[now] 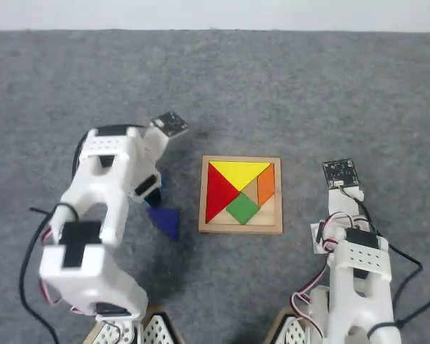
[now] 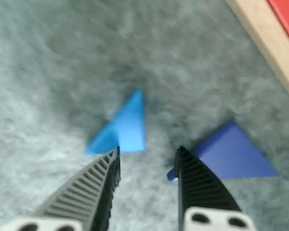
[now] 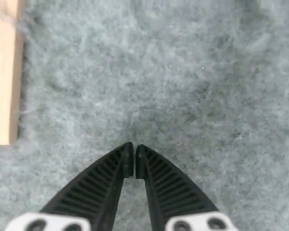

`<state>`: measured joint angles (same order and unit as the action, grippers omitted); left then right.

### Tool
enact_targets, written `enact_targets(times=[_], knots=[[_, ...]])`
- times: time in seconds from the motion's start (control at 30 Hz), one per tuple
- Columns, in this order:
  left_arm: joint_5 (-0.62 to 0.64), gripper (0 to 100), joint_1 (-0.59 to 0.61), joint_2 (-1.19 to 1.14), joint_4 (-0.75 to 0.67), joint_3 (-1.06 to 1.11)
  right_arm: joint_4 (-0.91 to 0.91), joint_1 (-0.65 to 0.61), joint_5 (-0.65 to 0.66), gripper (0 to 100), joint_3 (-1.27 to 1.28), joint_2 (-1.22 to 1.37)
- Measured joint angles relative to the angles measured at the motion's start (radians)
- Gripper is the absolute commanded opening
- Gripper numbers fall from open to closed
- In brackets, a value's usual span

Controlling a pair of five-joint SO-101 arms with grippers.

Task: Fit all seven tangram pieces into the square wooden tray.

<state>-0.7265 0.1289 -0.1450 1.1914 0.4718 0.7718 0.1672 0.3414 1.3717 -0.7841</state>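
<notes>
Claw on left arm [image 2: 147, 151] open over pale blue triangle [image 2: 123, 127], likely light, stiff, best pinched across its edges; right claw [image 3: 134, 147] closed.

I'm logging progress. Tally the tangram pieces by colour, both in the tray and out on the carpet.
red piece: 1
yellow piece: 1
orange piece: 1
green piece: 1
tan piece: 1 (looks like a piece, not bare tray)
light blue piece: 1
dark blue piece: 1
Total: 7
</notes>
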Motion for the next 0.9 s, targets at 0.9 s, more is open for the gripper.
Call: enact_targets(times=[0.9], knots=[[-0.04, 13, 0.038, -0.216, -0.017, -0.207, 0.0, 0.0, 0.0, 2.4, 0.0, 0.0]])
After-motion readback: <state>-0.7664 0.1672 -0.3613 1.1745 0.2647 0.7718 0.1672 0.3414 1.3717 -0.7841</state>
